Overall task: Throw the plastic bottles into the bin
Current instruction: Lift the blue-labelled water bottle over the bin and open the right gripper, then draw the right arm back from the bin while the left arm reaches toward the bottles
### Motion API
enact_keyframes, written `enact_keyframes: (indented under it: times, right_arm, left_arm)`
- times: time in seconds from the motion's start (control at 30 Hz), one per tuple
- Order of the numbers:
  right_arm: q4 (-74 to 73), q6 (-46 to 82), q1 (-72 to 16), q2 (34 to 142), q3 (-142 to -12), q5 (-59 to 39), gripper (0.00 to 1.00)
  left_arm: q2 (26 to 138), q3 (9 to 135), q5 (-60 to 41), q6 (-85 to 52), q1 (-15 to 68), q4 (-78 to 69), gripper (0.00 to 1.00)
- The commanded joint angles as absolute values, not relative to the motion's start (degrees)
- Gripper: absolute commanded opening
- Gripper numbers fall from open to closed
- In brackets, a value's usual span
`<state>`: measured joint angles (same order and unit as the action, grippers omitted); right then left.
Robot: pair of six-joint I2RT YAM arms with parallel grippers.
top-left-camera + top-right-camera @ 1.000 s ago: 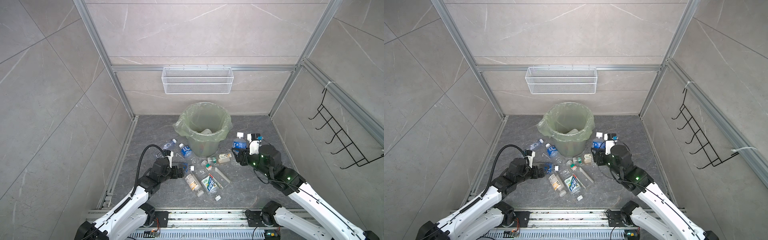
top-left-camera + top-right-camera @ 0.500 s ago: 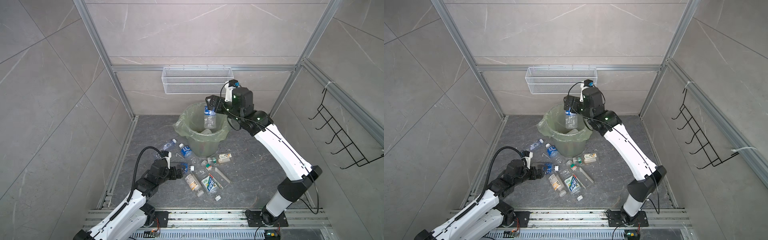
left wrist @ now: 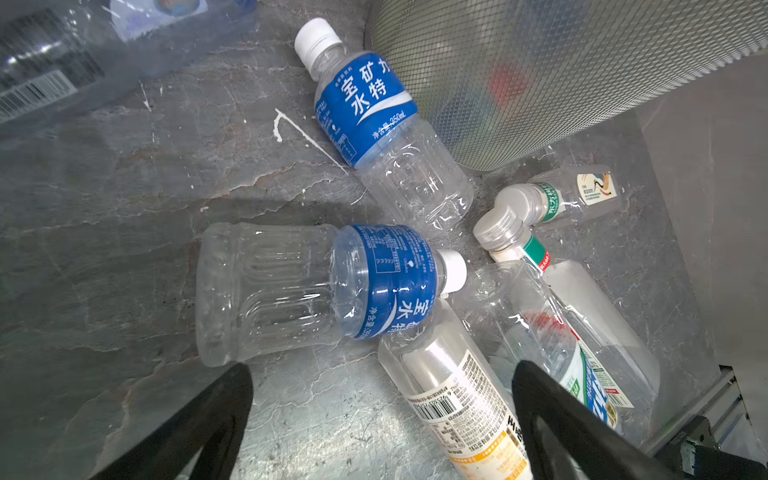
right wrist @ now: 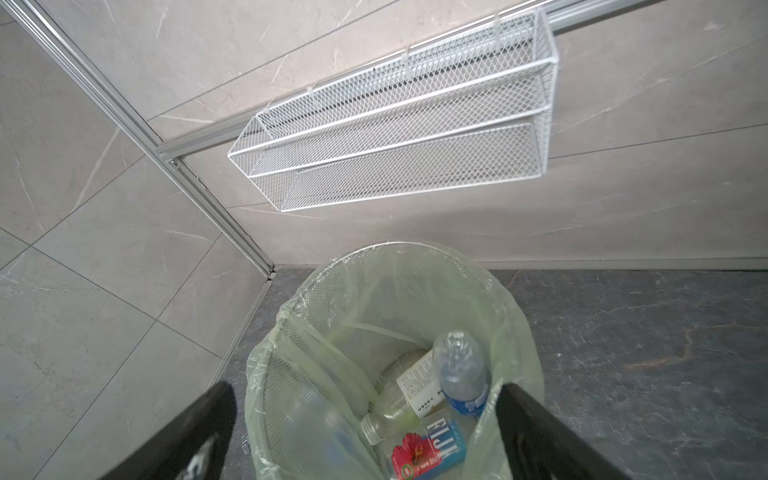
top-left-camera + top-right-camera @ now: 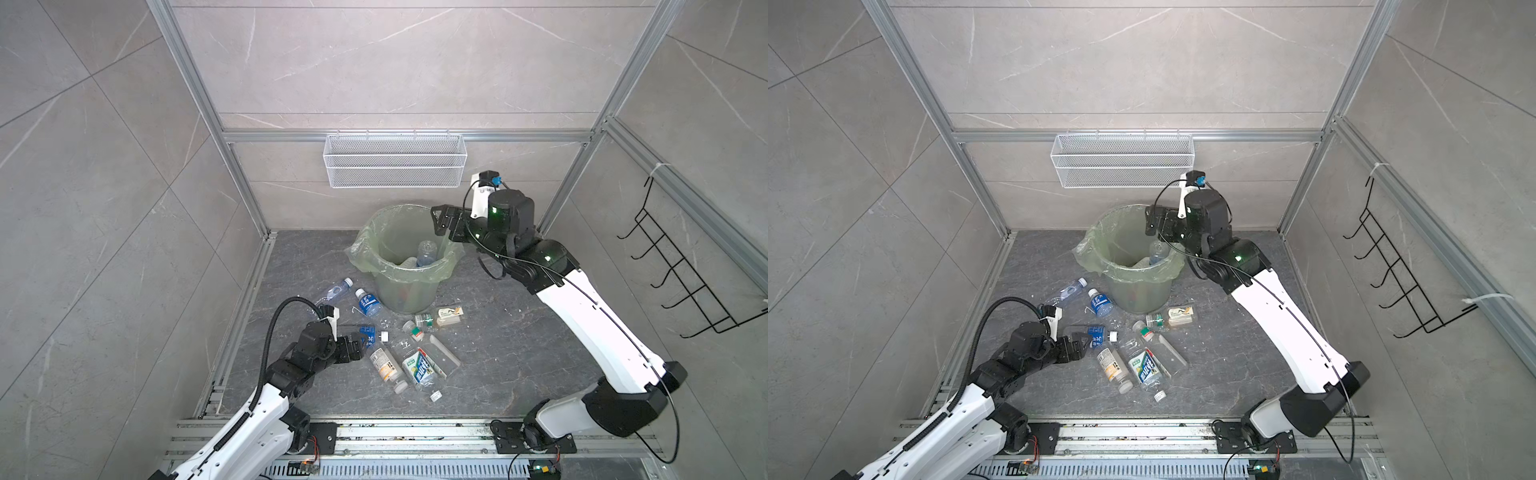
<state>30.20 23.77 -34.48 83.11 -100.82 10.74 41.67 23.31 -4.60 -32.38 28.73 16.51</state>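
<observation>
Bin [image 5: 405,291]: pale green, bag folded over the rim, at the back of the floor [image 5: 498,353] under the wire basket [image 5: 395,166]. Inside, by the right wrist view: FIJI bottle [image 4: 432,449] with a red flower, blue-banded bottle [image 4: 459,374], and white-label bottle [image 4: 415,386] with print too small to read. On the floor, lying flat in a cluster in front of the bin: 350mL bottle [image 3: 365,104], blue label reading 宝矿力水特, just beside the bin's foot; twin bottle [image 3: 311,291], same blue label, white cap, directly ahead of the left gripper [image 3: 382,368]; bar-coded bottle [image 3: 457,407] with orange trim; green-and-blue bottle [image 3: 582,374]; two small green-banded bottles [image 3: 557,199]; clear bottle [image 5: 334,291] nearer the left wall. Bare floor runs from the cluster to the right wall. Left gripper: low over the floor, arm folded, jaws spread wide, nothing between them. Right gripper [image 5: 440,220]: arm stretched up and forward, tilted down over the bin's right rim, jaws spread wide, holding nothing.
</observation>
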Motion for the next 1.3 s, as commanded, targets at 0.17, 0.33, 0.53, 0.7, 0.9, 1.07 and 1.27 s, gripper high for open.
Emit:
enact_keyframes:
  times: [0.17,0.33,0.53,0.7,0.9,1.07,1.27]
  right_arm:
    - [29.9,20.7,-34.5,75.5,-87.2,14.3,0.97]
    - [31.1,20.4,-34.5,71.6,-79.8,15.0,0.97]
    - [32.7,20.7,-34.4,66.5,-70.3,16.4,0.97]
    - [34.1,21.3,-33.8,62.7,-64.2,16.6,0.97]
    - [35.3,21.4,-33.1,60.1,-59.2,15.7,0.97]
    - [35.5,22.3,-32.3,59.0,-55.1,13.5,0.97]
    - [34.7,23.2,-31.5,58.0,-51.5,11.4,0.96]
  left_arm:
    - [45.5,28.2,-5.6,-36.1,29.4,17.5,1.0]
    - [48.7,29.2,-5.3,-39.8,32.7,16.6,1.0]
    - [53.0,31.2,0.8,-44.8,41.9,16.8,1.0]
    - [58.4,33.3,5.9,-49.9,49.5,17.2,1.0]
    - [63.7,34.7,9.2,-53.3,54.7,16.9,1.0]
    - [65.0,35.0,10.6,-54.7,56.6,16.8,0.99]
    - [66.4,35.3,12.1,-55.7,56.8,17.7,0.97]
